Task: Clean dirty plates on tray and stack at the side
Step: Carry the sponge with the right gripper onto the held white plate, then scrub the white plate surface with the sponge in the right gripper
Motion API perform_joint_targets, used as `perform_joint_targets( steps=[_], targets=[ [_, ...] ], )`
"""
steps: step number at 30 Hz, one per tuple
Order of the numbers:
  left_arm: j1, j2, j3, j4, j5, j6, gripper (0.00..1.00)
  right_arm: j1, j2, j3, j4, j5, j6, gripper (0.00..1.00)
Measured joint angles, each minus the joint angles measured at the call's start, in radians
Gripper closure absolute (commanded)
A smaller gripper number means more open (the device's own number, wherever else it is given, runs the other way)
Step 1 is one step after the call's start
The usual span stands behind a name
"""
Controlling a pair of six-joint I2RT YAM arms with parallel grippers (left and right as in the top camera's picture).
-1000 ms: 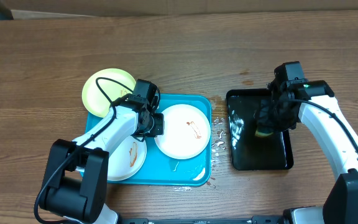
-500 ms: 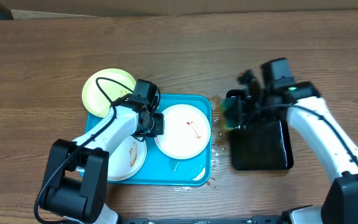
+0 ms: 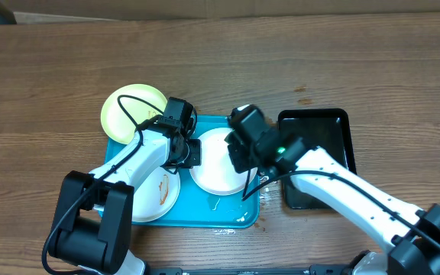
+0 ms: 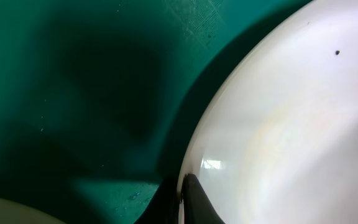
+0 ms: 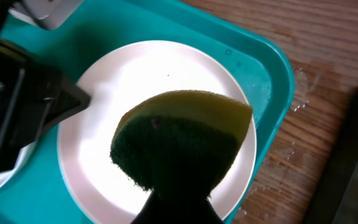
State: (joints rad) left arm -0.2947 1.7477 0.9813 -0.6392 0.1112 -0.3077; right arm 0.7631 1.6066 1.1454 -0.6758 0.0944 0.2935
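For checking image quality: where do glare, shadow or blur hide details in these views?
Left wrist: very close and soft, dark shadow on the tray, small glare spot on the white plate. Right wrist: white plate overexposed behind the sponge. Overhead: sharp except for motion blur on the right gripper and forearm.

Middle white plate [image 3: 208, 174] is boxed in. The left gripper [image 3: 192, 151] clamps its left rim. The right gripper [image 3: 237, 157] hangs over it gripping a sponge [image 5: 185, 140], which blocks part of the plate from above. The left arm [image 3: 140, 156] runs diagonally over the tray [image 3: 235, 215] and covers part of the lower-left white plate [image 3: 155, 200]. The right arm [image 3: 342, 187] bridges the gap between the tray and the black tray [image 3: 323, 130], crossing the black tray. The yellow-green plate [image 3: 128, 107] at the tray's far-left corner is reachable from above. There is open wood on the table [image 3: 281, 61] along the far side, left of the tray and right of the black tray. The tray's near-right corner is bare and wet.
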Motion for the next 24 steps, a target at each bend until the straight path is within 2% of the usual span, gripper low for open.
perform_joint_targets(
  steps=[11, 14, 15, 17, 21, 24],
  targets=[
    [0.000, 0.000, 0.000, -0.004, -0.002, 0.000, 0.96, 0.027, 0.183, 0.000, 0.018, 0.149, 0.055, 0.95],
    [0.000, 0.000, 0.001, -0.006, -0.003, 0.000, 0.96, 0.027, 0.200, 0.000, 0.018, 0.153, 0.087, 0.80],
    [0.000, 0.000, 0.001, -0.006, -0.003, 0.000, 0.96, 0.027, 0.201, -0.001, 0.018, 0.153, 0.100, 0.66],
    [0.000, 0.000, 0.002, -0.007, -0.003, 0.000, 0.96, 0.027, 0.201, -0.001, 0.019, 0.157, 0.115, 0.56],
    [0.000, 0.000, 0.002, -0.008, -0.003, 0.000, 0.96, 0.027, 0.201, -0.001, 0.008, 0.158, 0.129, 0.51],
    [0.000, 0.000, 0.002, -0.008, -0.003, 0.000, 0.96, 0.027, 0.201, -0.001, 0.014, 0.150, 0.133, 0.52]
  ],
)
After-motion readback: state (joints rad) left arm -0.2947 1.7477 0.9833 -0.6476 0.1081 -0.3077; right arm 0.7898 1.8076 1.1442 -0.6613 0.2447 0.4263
